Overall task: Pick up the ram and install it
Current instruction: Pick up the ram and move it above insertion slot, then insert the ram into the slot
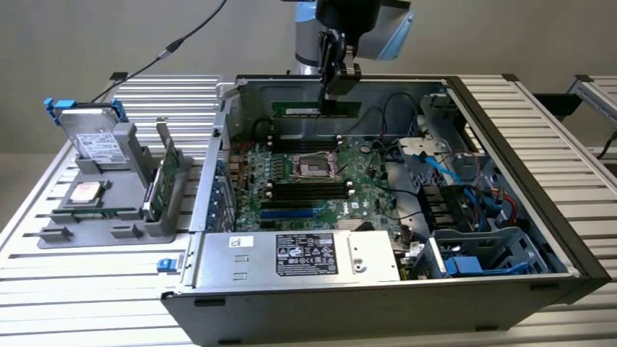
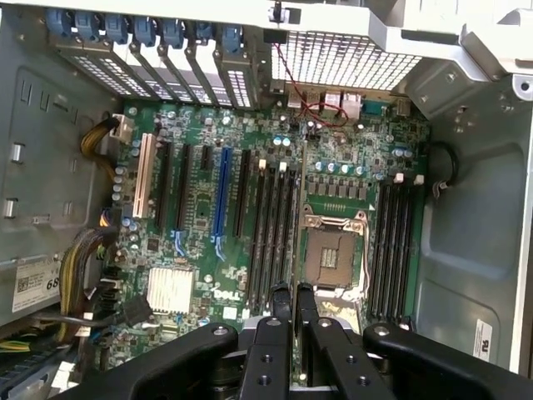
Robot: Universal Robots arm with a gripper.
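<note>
1. Okay, gripper (image 1: 333, 107) fingers narrow, pinched on ram (image 1: 294, 109) mid-length; ram hanging level above board (image 1: 362, 206), clear of every slot
2. Probably best kept level, lined up parallel over a slot; notch matched; pressed straight down, both ends even
3. Count: one ram; one gripper; one socket (image 1: 313, 165); two slot banks (image 1: 308, 189)

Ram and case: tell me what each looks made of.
Ram: probably fibreglass circuit laminate with a matte finish, judging by the green colour and the thin, flat stick shape. Case: looks like sheet metal with a dull grey finish, going by its thin folded edges and a punched vent grille.
</note>
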